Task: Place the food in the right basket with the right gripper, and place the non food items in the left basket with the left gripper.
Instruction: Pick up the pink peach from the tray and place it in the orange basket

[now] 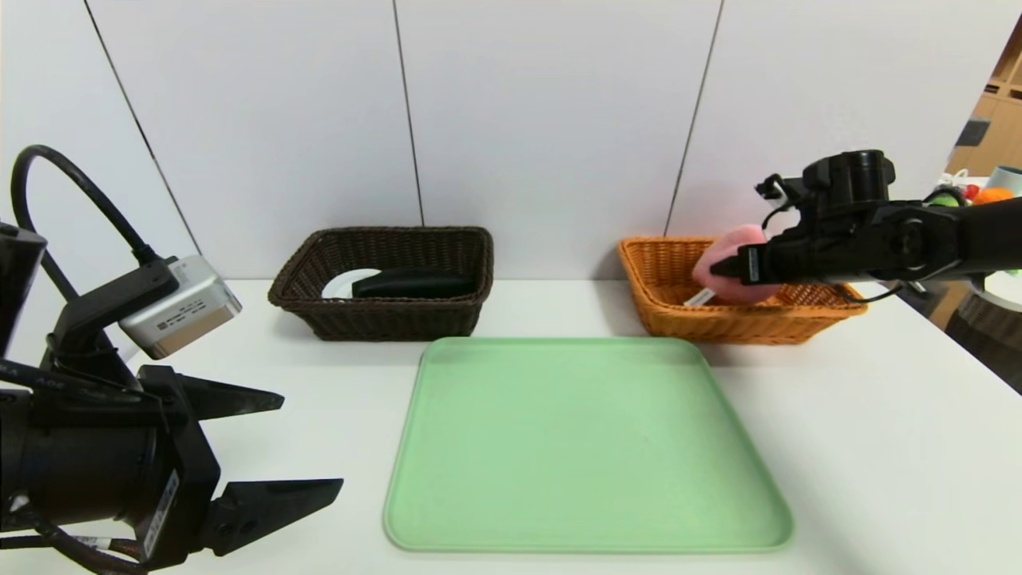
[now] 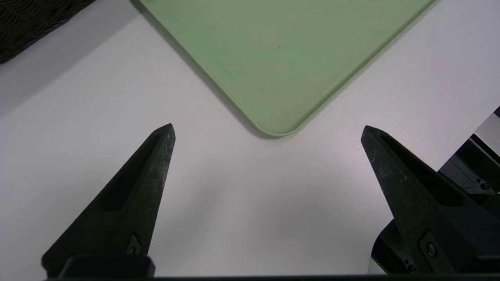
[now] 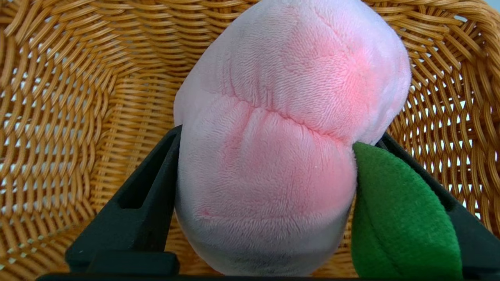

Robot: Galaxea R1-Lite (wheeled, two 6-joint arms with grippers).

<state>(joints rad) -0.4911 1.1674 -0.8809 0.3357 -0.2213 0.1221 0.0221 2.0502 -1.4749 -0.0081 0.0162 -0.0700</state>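
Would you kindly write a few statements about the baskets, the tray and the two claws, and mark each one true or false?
1. The right claw holds a pink plush peach over the orange basket. True.
2. The green tray has a banana lying on it. False: nothing lies on the tray.
3. The left claw is open and holds nothing. True.
4. The dark brown basket has nothing in it. False: a black object and a white object lie inside.
5. The left claw hovers above the dark brown basket. False: it is over the white table, near a corner of the tray.
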